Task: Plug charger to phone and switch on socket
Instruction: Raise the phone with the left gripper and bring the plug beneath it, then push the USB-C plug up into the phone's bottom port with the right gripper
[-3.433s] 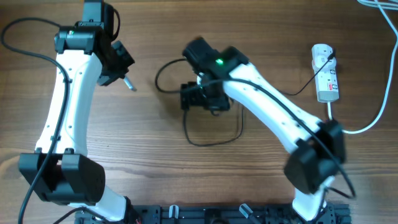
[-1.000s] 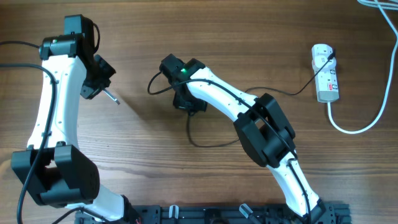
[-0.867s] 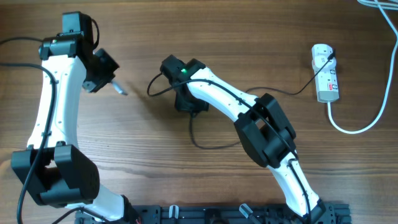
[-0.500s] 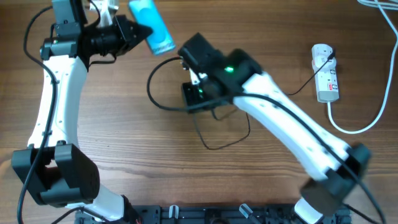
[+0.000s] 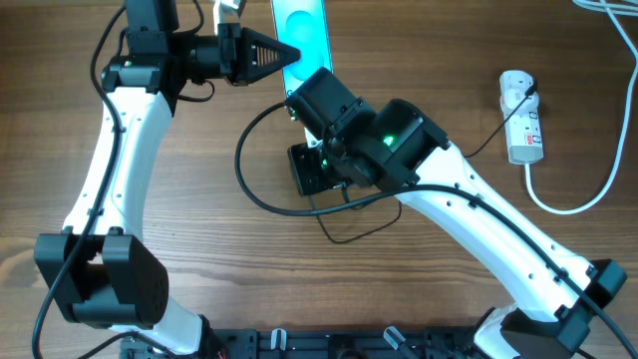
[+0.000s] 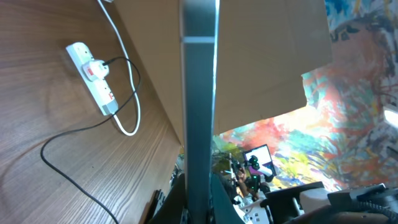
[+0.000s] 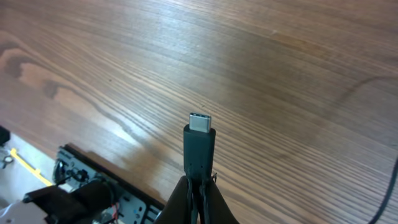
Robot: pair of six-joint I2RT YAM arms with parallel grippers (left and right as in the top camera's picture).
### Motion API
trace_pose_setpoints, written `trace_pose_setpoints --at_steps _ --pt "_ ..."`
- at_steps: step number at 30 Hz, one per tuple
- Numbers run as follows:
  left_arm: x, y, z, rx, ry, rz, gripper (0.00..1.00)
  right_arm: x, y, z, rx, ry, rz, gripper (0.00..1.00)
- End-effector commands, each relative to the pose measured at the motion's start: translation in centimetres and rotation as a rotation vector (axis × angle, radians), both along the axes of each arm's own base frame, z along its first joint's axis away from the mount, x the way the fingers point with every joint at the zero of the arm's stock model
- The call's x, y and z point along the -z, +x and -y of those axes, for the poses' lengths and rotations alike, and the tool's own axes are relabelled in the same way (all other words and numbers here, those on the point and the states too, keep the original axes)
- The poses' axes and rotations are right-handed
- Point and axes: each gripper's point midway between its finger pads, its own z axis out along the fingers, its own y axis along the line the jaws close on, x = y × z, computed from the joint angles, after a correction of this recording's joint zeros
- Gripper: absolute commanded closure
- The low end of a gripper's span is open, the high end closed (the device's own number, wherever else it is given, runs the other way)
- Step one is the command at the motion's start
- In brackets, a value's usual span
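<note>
The brown wood-grain surface (image 5: 199, 239) carries the white socket (image 5: 522, 118), well apart from the right hand (image 5: 311, 172), its thick white cord (image 5: 568, 211) curving away beyond it. The charger (image 5: 238, 165) lies in thin black loops just beside that hand.

Overhead looks straight down at the table (image 5: 199, 229); the close left wrist view shares the socket (image 6: 93, 78).
</note>
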Motion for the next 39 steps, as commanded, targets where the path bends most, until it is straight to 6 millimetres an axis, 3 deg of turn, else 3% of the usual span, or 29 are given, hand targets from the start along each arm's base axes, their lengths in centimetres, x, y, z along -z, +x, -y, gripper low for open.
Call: trace_pose_setpoints --at_steps 1,4,10,13,22,28,39 --pt "0.0 0.4 -0.1 -0.025 0.019 0.017 0.96 -0.9 0.8 0.9 0.050 -0.013 0.051 0.96" --pt "1.1 1.4 -0.4 -0.093 0.072 -0.011 0.96 -1.9 1.0 1.6 0.067 -0.016 0.092 0.96" --pt "1.7 0.8 -0.4 -0.078 0.085 0.006 0.96 -3.8 1.8 3.1 0.060 -0.010 0.178 0.96" --pt "1.2 -0.2 -0.1 -0.024 0.048 0.021 0.96 -4.2 1.6 2.1 -0.015 0.065 0.147 0.96" --pt "0.6 -1.1 0.0 0.020 0.006 0.000 0.96 -4.9 1.6 0.9 -0.006 0.140 0.132 0.96" --pt "0.7 -1.1 0.0 0.019 0.006 -0.006 0.96 -4.4 3.1 1.5 0.042 0.087 0.178 0.96" --pt "0.7 -1.1 0.0 0.019 0.007 -0.002 0.96 -3.9 3.9 1.6 0.052 0.063 0.195 0.96"
